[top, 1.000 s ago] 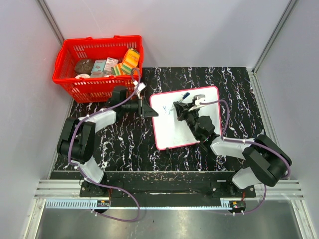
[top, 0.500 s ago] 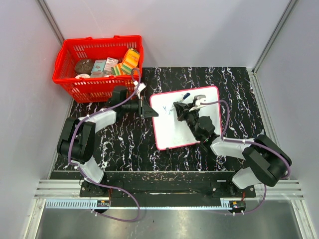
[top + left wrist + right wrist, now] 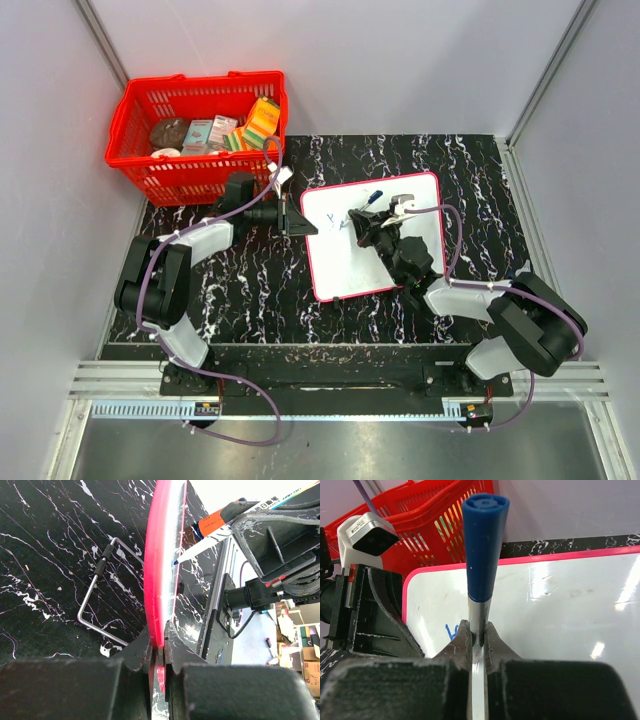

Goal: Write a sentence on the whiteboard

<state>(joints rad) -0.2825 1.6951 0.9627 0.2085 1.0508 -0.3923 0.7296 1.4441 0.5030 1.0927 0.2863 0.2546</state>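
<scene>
Both closed: L gripper [image 3: 158,649] clamps whiteboard [image 3: 352,270] left edge; R gripper [image 3: 477,635] pinches marker [image 3: 484,545], sentence [image 3: 451,631] start just left; blank board lies right.

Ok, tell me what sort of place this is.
Most likely a robot lab work cell, not a home: the left arm and right arm are bolted to a rail at the near edge, plain white walls close in the black marbled table, and a red basket holds assorted props.
</scene>
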